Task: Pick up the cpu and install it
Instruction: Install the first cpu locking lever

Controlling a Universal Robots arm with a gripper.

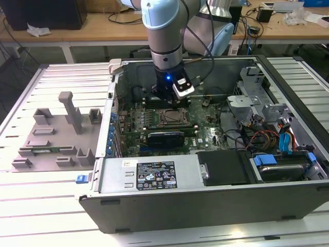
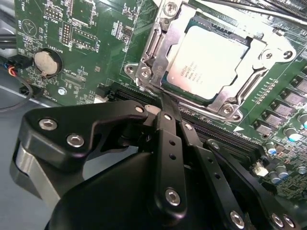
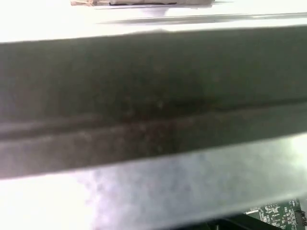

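Observation:
The cpu (image 2: 208,60), a flat silver square with print on its top, lies inside the motherboard socket (image 2: 158,45), and the socket's metal frame rests over its edges. In the second wrist view my gripper (image 2: 161,98) fills the foreground with its black linkages. Its fingers are drawn together into one thin tip with nothing between them. That tip sits at the socket's corner, beside the frame's lever. In the exterior view the gripper (image 1: 171,101) hangs inside the open computer case, just behind the socket (image 1: 172,117).
The case walls (image 1: 154,177) ring the green motherboard (image 1: 205,128). A black box (image 1: 223,167) and a drive cage with blue cables (image 1: 280,154) sit on the exterior view's right. A grey fixture tray (image 1: 51,139) lies outside on the left. A coin battery (image 2: 47,62) is on the board.

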